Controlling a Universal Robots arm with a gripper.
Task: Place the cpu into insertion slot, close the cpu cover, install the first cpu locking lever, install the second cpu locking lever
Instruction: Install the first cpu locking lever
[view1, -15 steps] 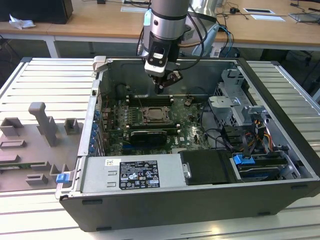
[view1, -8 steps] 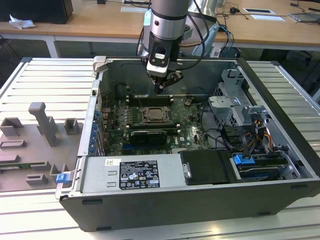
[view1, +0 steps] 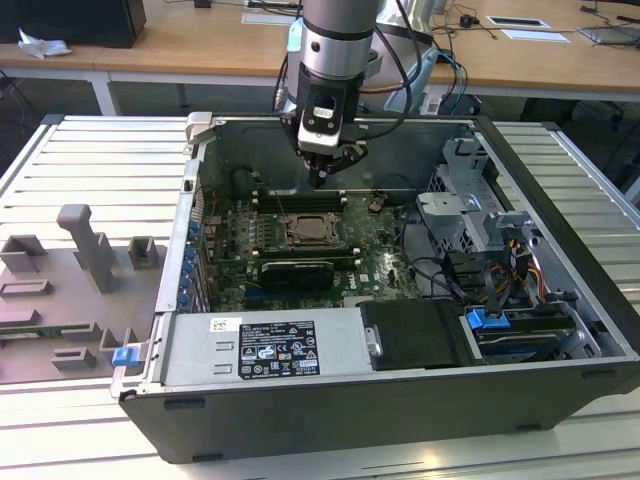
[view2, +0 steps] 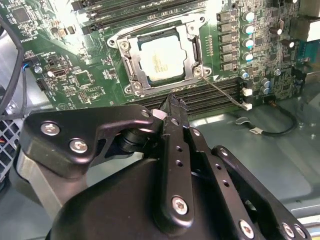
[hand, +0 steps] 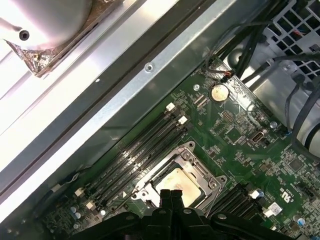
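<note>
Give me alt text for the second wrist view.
The cpu sits in the insertion slot with the cpu cover lying flat around it, on a green circuit board. The tool, shut and empty, hangs close by.

The slatted bench (view1: 100, 160) bears an open computer case (view1: 330, 425) centrally, a grey fixture (view1: 70, 290) by the exterior view's left edge.

Silver-grey arm (view1: 338, 40); black end effector (view2: 172, 104); silver screws (view2: 180, 204); black cables (view1: 404, 55).
</note>
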